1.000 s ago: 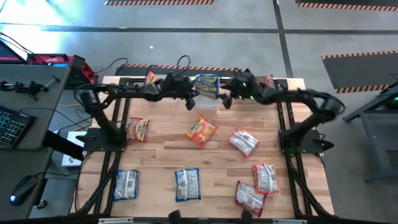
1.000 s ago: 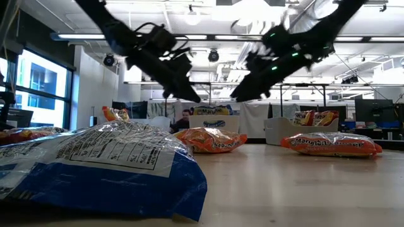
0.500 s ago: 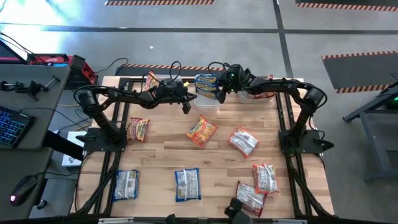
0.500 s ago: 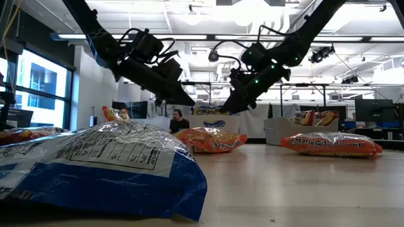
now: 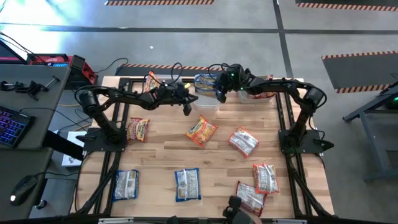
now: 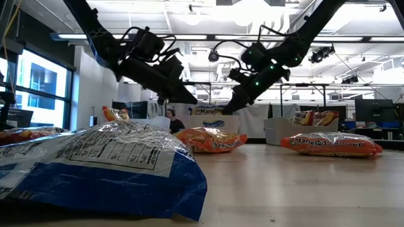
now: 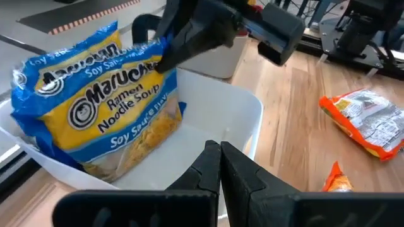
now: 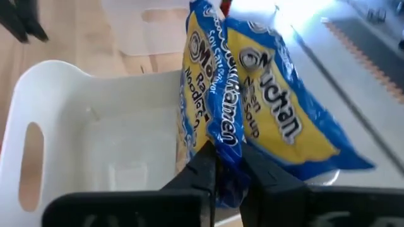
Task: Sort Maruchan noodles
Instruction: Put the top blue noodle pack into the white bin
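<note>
Blue-and-yellow packets (image 8: 252,120): two Maruchan soy sauce ramen packets stand on edge in a white bin (image 7: 214,120) at the far middle of the table; the right gripper's jaws are clamped on the upper edge of the nearer one.
Right gripper (image 5: 219,94): it reaches over the white bin from the right, its fingers pressed together on the blue packet's edge, the bin's bare floor just beside them.
Left gripper (image 5: 187,108): it hovers just outside the bin's near wall, jaws together and holding nothing; the blue packets sit just ahead of the jaws, inside the bin.
Orange packet (image 5: 201,130): it lies flat on the wood near the left jaws, on their table side, well apart from the bin.
Other orange packet (image 5: 137,129): it lies at the table's left edge, well away from both sets of jaws.
Red-and-white packets (image 5: 243,140): one lies right of centre, two more (image 5: 265,177) and (image 5: 250,197) near the front right corner, all far from the jaws.
Blue-and-white packets (image 5: 186,184): two lie flat along the front edge, one in the middle and one (image 5: 126,184) to the left, the farthest from the jaws.
Side bins: one holds an orange packet (image 5: 150,79) at the far left; another, with red-and-white packets (image 6: 314,118), sits at the far right.
Table (image 5: 161,155): light wooden planks.
</note>
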`<state>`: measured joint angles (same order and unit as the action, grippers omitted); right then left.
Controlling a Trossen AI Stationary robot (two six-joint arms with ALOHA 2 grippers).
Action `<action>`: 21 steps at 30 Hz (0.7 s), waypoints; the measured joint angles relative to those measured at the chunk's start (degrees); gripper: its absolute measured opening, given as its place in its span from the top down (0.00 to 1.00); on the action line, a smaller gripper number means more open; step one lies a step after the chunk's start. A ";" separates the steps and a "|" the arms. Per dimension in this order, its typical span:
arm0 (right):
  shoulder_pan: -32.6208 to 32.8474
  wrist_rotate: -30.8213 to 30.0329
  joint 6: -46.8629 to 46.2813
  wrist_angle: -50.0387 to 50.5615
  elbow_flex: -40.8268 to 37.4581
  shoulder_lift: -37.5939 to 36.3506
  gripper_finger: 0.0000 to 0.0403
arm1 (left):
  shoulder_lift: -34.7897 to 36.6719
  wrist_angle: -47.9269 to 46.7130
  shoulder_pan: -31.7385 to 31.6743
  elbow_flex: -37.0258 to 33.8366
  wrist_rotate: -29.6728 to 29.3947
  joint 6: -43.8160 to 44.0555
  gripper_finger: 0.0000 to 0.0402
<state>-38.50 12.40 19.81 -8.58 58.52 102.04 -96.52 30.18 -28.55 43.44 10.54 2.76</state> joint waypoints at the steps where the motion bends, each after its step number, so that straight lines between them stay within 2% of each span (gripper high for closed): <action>1: 0.01 -0.01 1.15 -0.51 0.00 0.02 0.95 | -0.25 -0.29 0.01 -0.01 -0.07 0.02 1.00; 10: -0.15 -0.65 10.05 -3.98 0.00 0.04 0.99 | -2.17 0.08 0.08 -0.04 -0.62 0.01 1.00; 17: -1.00 -1.15 12.10 -4.69 -0.09 2.47 0.99 | -2.17 0.20 0.08 -0.04 -0.91 0.00 1.00; 21: -0.89 -4.54 11.61 -6.33 0.02 4.38 0.96 | -2.16 0.18 0.08 -0.04 -0.97 -0.35 1.00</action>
<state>-39.39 7.87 31.42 -14.91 58.54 106.42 -98.67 30.36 -28.47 43.40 9.56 2.41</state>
